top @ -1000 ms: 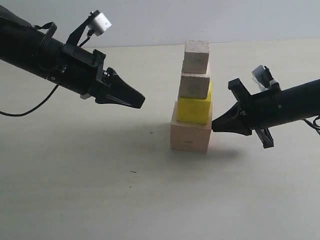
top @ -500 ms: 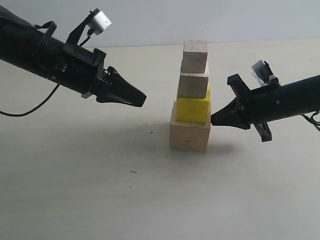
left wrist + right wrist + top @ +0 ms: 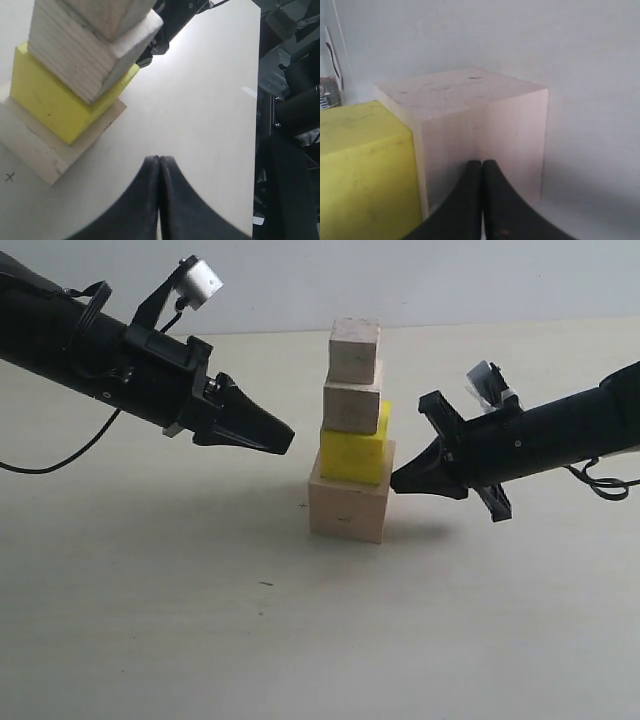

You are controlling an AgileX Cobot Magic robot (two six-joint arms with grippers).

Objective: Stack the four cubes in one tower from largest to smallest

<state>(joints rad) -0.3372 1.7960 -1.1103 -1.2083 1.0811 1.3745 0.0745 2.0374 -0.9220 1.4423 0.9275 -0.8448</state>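
At the middle of the tabletop (image 3: 180, 630) the four-cube tower (image 3: 352, 435) stands unevenly aligned, the closed right tool (image 3: 397, 481) touching its pale base cube (image 3: 347, 510), the closed left tool (image 3: 286, 440) clear; a hard shove could topple it.

A pale, matte counter (image 3: 150, 640) fills the exterior view, carrying two tiny dark marks. A small cross (image 3: 303, 506) sits near the middle. A short dash (image 3: 266, 583) lies at about 7 o'clock from it, well apart. Behind, at 12 o'clock, a plain grey-white wall (image 3: 450, 280) meets the counter's far edge.
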